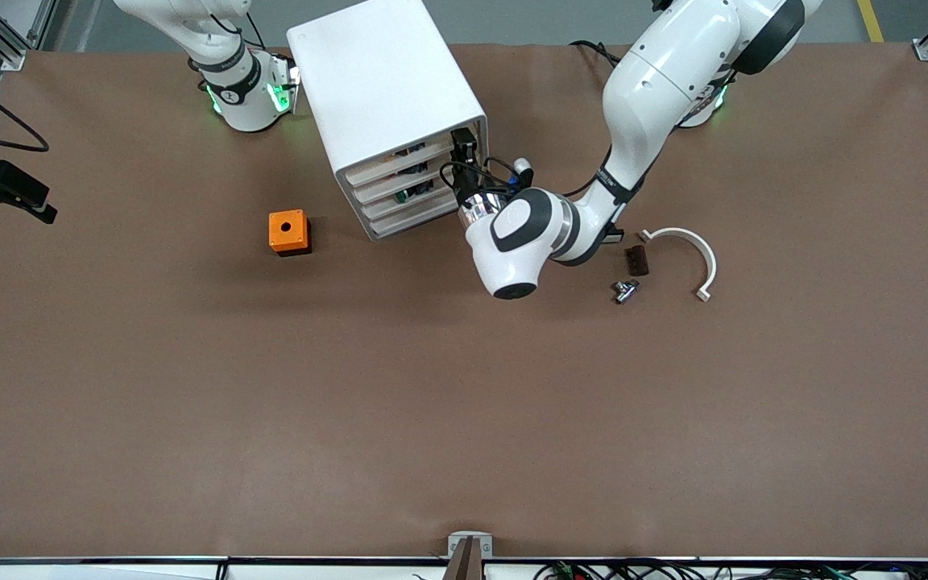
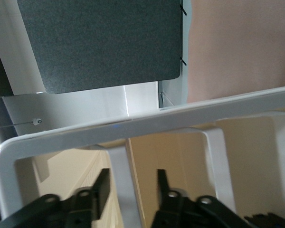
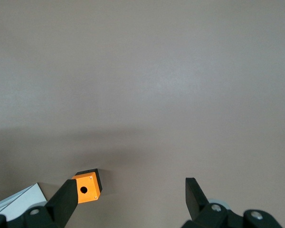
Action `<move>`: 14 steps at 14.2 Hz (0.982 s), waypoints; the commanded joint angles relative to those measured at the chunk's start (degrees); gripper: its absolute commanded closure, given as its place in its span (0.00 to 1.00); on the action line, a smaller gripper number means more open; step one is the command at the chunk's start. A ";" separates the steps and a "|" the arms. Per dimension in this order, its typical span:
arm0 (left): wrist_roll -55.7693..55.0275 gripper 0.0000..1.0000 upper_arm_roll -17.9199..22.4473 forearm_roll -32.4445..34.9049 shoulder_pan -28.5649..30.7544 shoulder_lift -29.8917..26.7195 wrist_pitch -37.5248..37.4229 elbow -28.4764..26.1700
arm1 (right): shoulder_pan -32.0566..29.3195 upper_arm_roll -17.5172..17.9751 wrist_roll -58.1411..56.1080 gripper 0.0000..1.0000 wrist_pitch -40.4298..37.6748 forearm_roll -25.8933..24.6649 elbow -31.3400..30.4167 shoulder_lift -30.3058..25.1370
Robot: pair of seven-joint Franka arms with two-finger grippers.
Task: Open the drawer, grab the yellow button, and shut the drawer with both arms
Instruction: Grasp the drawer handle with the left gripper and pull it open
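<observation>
The white cabinet (image 1: 387,89) stands near the robots' bases, and its four drawers all sit level with its front. The drawer (image 1: 390,163) is the uppermost one. My left gripper (image 1: 464,153) is at that drawer's end toward the left arm. In the left wrist view the gripper (image 2: 133,183) is open. Its fingers (image 2: 102,187) straddle the top drawer's level front edge without touching it. The button is hidden. My right gripper (image 3: 130,190) is open and empty, high over the table above the orange cube (image 3: 87,187).
The orange cube with a hole (image 1: 288,232) sits beside the cabinet, toward the right arm's end. A white curved piece (image 1: 710,256), a dark brown block (image 1: 636,259) and a small metal part (image 1: 625,290) lie near the left arm's elbow.
</observation>
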 commanded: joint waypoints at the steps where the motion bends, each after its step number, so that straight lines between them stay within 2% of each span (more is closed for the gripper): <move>1: -0.69 0.71 0.19 -1.09 -0.21 -0.09 -0.80 -0.28 | -0.75 0.77 0.69 0.00 -0.34 -0.85 0.02 -0.12; 5: -0.51 0.81 0.19 -1.09 0.05 -0.18 -0.80 -0.10 | -0.75 0.77 0.69 0.00 -0.25 -0.85 0.02 -0.12; 9: -0.33 0.81 0.19 -1.17 0.93 -0.44 -0.80 0.07 | -0.75 0.77 0.77 0.00 -0.34 -0.85 0.11 -0.12; 14: -0.33 0.81 0.19 -1.17 5.67 -0.71 -0.71 0.34 | -0.67 0.77 0.86 0.00 -0.16 -0.85 0.11 -0.04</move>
